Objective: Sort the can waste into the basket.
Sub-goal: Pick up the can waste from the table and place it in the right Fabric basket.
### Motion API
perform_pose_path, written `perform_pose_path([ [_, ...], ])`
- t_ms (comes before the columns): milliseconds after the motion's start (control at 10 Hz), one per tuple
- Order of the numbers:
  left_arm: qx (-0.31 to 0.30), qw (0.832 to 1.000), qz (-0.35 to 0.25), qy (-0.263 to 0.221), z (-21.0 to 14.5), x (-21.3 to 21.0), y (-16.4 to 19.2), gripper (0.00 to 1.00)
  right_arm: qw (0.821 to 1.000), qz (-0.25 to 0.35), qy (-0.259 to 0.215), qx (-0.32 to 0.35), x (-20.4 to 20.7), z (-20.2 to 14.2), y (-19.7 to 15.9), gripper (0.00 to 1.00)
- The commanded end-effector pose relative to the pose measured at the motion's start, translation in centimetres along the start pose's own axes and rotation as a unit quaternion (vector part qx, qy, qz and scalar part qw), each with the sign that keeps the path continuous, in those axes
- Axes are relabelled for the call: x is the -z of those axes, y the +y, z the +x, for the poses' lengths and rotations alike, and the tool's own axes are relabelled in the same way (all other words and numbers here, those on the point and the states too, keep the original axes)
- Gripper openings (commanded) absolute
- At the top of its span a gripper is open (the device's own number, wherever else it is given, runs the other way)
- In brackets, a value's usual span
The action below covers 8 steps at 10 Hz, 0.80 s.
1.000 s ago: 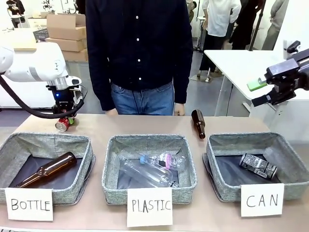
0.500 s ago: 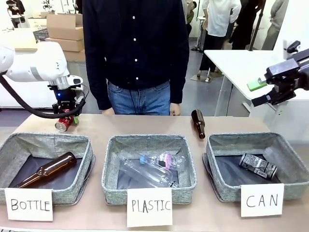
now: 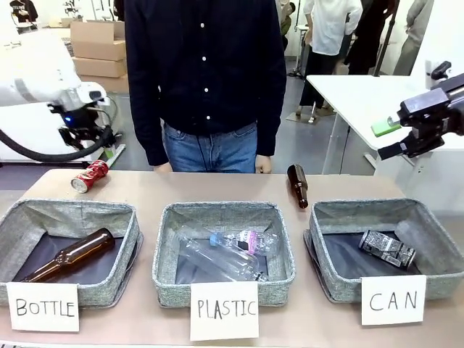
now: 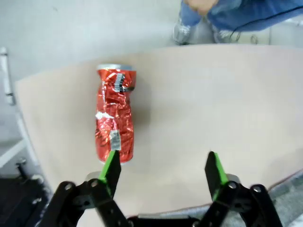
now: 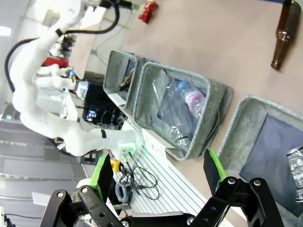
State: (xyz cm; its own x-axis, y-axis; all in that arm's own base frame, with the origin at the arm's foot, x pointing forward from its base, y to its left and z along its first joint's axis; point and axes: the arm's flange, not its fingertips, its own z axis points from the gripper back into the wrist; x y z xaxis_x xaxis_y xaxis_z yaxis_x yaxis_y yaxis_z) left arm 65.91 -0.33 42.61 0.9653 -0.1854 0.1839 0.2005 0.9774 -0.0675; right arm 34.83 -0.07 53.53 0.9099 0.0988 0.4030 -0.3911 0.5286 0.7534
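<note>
A crushed red can lies on its side on the table's far left, free of any grip. My left gripper hangs open a little above and behind it. In the left wrist view the red can lies beyond my left gripper, its near end by the left green pad. A silver-and-black can lies inside the grey basket marked "CAN" at the right. My right gripper hovers open high above that basket's far right, holding nothing. The right wrist view has the right gripper open over the baskets.
A brown glass bottle lies on the table behind the CAN basket. The middle bin marked "PLASTIC" holds clear bottles; the left bin marked "BOTTLE" holds a brown bottle. A person stands at the far edge, hands at their sides.
My left gripper opened, let go of the red can and rose straight up. The can now lies on the table. The right arm has not moved.
</note>
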Motion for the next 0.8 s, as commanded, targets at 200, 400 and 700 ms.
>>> perform_pose_path([
  [200,-0.048,0.999,0.008,-0.005,-0.8,1.3,3.5,1.00,1.000,-0.001,0.001,-0.015,-0.2,0.1,-0.2,1.00],
  [400,-0.050,0.999,0.021,0.001,1.1,4.1,4.8,1.00,1.000,-0.001,0.001,-0.015,-0.2,0.1,-0.2,1.00],
  [700,-0.045,0.998,0.035,0.010,3.9,8.4,4.8,1.00,1.000,-0.001,0.001,-0.015,-0.2,0.1,-0.2,1.00],
])
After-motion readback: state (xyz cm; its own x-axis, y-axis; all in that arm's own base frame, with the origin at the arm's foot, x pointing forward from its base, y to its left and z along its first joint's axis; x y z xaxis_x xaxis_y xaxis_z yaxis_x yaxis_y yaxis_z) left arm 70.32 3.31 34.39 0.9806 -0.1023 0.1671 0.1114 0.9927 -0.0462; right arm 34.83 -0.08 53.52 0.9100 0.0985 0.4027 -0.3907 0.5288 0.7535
